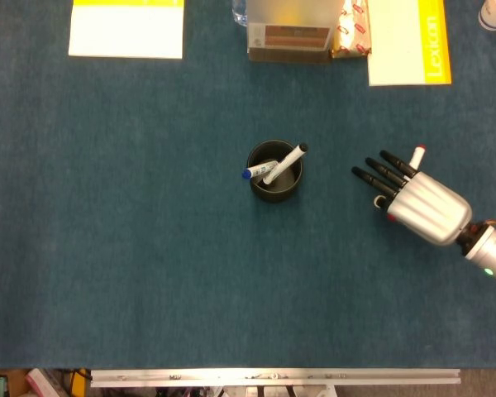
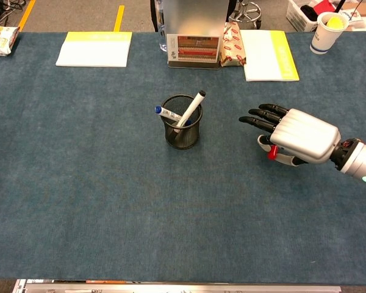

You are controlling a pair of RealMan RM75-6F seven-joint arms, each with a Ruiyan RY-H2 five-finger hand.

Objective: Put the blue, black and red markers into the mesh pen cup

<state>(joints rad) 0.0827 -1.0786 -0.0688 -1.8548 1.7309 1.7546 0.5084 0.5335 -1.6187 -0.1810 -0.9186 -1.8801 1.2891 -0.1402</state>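
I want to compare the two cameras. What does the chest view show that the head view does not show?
Only the chest view shows the paper cup whole at the far right corner, the snack bag at the far left, the floor beyond the table, and the mesh wall of the pen cup.

Only the head view looks straight down into the pen cup and shows the white body of the red marker sticking out past the fingers.

Both show the blue marker and black marker in the cup, and the right hand holding the red marker.
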